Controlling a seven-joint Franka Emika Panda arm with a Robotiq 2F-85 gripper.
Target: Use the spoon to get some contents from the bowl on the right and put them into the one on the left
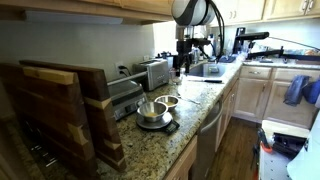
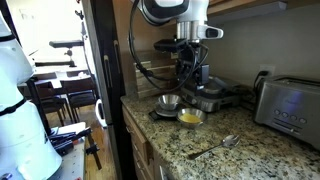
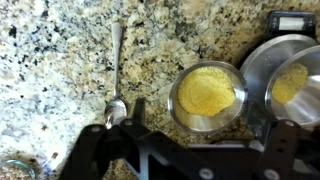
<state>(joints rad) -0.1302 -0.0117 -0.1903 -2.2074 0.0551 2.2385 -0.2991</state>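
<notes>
Wrist view: your gripper (image 3: 203,140) hangs over the speckled granite counter (image 3: 50,60) with its jaws spread wide and nothing between them. One finger shows near the spoon and the other near the bowls.

The spoon (image 3: 117,72) lies flat on the stone. Its handle points toward the top of the frame and its scoop end sits just beside the gripper's finger (image 3: 124,128). It lies apart from both bowls, with no hold on it.

Next to it stands the counter bowl (image 3: 174,95), a small steel dish holding the yellow contents (image 3: 207,90). At the frame's edge the scale bowl (image 3: 265,80) sits close beside it, and it too shows a patch of yellow inside.

In both exterior views the arm stands upright above the pair of bowls, with the gripper (image 2: 190,78) well above them. In an exterior view the spoon (image 2: 215,147) rests toward the counter's front edge. It is clear of the counter bowl (image 2: 190,116) and of the scale bowl (image 2: 168,101), which sits on a dark scale (image 1: 158,125). A steel toaster (image 2: 290,100) stands against the wall nearby. Wooden boards (image 1: 60,110) fill the foreground in an exterior view.
</notes>
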